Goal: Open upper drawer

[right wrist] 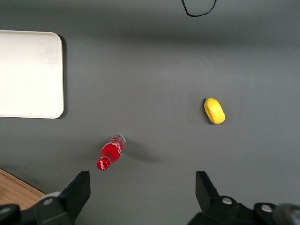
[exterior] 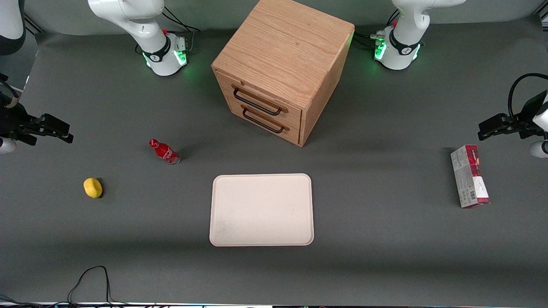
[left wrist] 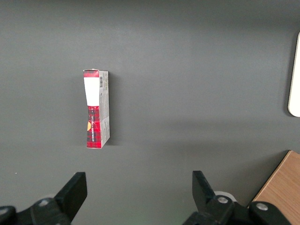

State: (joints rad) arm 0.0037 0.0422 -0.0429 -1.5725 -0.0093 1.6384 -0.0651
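Your claw point(exterior: 64, 132) hangs spread and empty at the working arm's end of the bench, so swing it toward the light oak upper drawer point(exterior: 261, 99), topmost in the wooden cabinet point(exterior: 284, 55) at twelve o'clock from the cream tray point(exterior: 261, 209), and straddle its long black wire handle point(exterior: 256, 102), not the matching one below.

Matt oak-grain wood upper drawer point(exterior: 257, 97) with black wire handle, matt grey worktop point(exterior: 385, 239), smooth matt cream tray point(exterior: 261, 209), black plastic gripper point(right wrist: 143, 197) with fingers spread above worktop.
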